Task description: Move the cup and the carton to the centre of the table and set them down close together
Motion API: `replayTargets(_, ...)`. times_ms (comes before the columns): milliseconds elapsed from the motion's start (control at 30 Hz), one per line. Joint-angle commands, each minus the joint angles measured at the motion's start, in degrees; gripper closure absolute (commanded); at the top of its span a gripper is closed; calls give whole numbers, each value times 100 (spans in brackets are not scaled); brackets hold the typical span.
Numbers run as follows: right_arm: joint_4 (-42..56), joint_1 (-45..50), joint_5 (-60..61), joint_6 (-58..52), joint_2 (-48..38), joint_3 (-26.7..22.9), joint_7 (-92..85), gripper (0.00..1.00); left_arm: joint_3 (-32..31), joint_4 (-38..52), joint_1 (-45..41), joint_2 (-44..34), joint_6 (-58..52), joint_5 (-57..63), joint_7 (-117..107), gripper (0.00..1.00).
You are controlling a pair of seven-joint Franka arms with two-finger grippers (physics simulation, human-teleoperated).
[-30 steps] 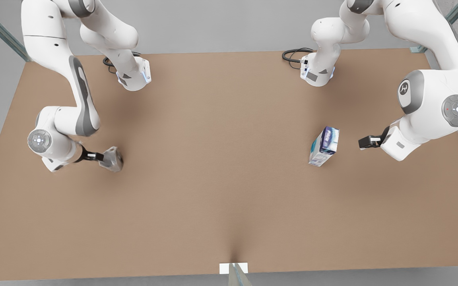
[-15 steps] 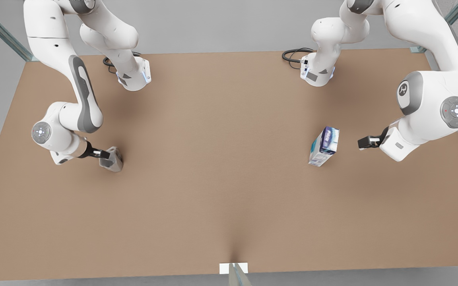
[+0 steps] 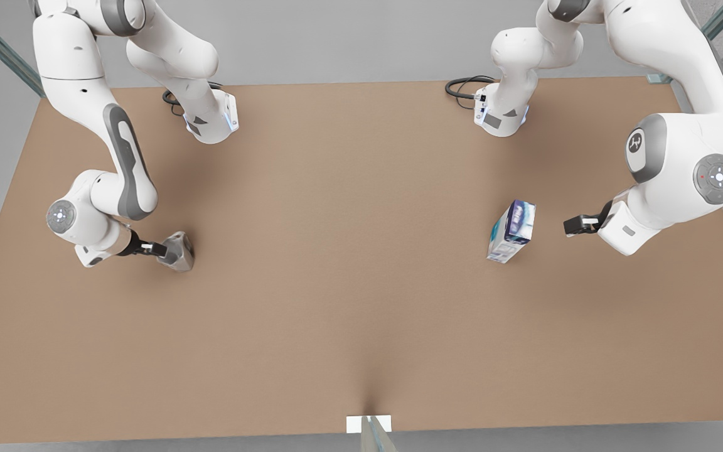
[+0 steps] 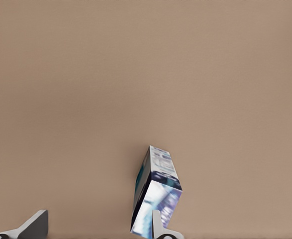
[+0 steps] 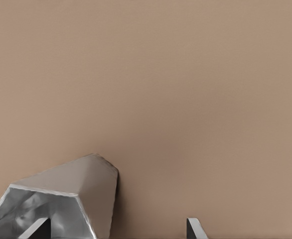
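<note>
The silvery faceted cup stands on the table at the front view's left. My right gripper is right against it and open. In the right wrist view the cup sits off to one side of the right gripper, with one fingertip in front of its mouth. The white, blue and teal carton stands at the front view's right. My left gripper hovers open a short way from it. In the left wrist view the carton lies ahead of one fingertip.
Both arm bases are bolted at the far edge of the table with black cables beside them. A small white marker sits at the near edge. Bare brown tabletop spans the middle between cup and carton.
The right arm's wrist and elbow shifted a little while its gripper stayed at the cup. The left gripper crept slightly toward the carton. Cup and carton have not moved.
</note>
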Motion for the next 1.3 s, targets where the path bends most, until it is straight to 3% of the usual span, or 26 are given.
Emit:
replayTargets(0,-1,10,0,0,0,0,0,0,0,0,4,0,0,0,-4,0)
replayTargets(567,-54,150,527,237,580,9,-106,1,0,-70,-14,0,-26,0,-13,0)
replayTargets(600,-54,150,527,237,580,9,-114,11,0,-70,-5,0,-26,0,-13,0)
replayTargets(667,-54,150,527,237,615,9,-114,48,0,-70,-14,0,-26,0,-13,0)
replayTargets(733,-45,185,527,237,615,26,-123,79,0,-70,-5,0,-26,-9,-13,0)
replayTargets(1067,-10,238,475,123,536,35,-167,79,0,-70,-14,0,-44,0,-13,0)
replayTargets(1267,157,282,466,-554,404,61,-167,79,0,-70,-14,0,-44,0,-13,0)
